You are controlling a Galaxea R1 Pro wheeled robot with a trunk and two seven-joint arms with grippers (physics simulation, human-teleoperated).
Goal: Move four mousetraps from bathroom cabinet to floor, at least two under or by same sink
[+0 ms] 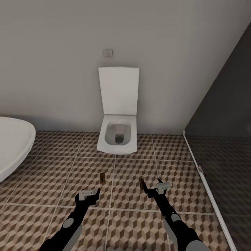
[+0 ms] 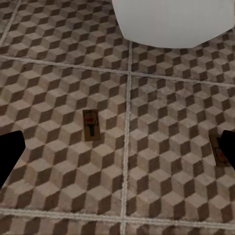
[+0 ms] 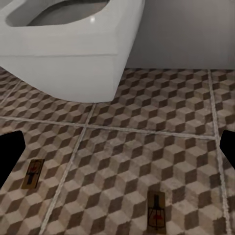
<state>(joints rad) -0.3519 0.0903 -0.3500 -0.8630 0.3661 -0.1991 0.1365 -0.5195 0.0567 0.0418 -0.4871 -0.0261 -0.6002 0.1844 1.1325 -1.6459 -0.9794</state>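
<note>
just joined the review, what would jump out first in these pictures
The white toilet with its lid raised, against the back wall, draws the eye first. On the cube-patterned bathroom floor in front of it lie two mousetraps, apart, just beyond the open left gripper and right gripper. A white sink curves in at far left.

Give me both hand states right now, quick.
Left hand: open, holding nothing, above the bathroom floor.
Right hand: open, holding nothing; a mousetrap lies on the tiles beside it.
</note>
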